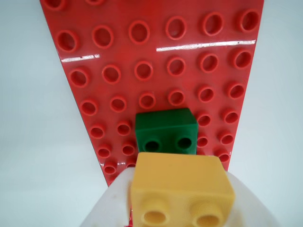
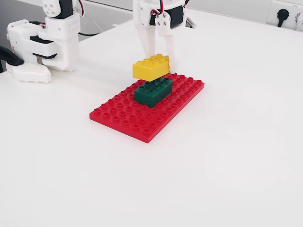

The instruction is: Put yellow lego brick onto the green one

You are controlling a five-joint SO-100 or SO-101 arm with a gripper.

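Observation:
The yellow lego brick [image 2: 151, 67] hangs in the air, held between the white fingers of my gripper [image 2: 158, 60], which is shut on it. In the wrist view the yellow brick [image 1: 181, 189] fills the bottom centre. Just below and slightly in front of it, the dark green brick [image 2: 153, 91] sits on the red studded baseplate [image 2: 142, 120]. A small gap separates the two bricks in the fixed view. In the wrist view the green brick [image 1: 165, 130] lies right beyond the yellow one, on the red baseplate [image 1: 156, 56].
The arm's white base and motors [image 2: 45, 40] stand at the back left of the white table [image 2: 227, 161]. A wall socket [image 2: 284, 14] is at the far right edge.

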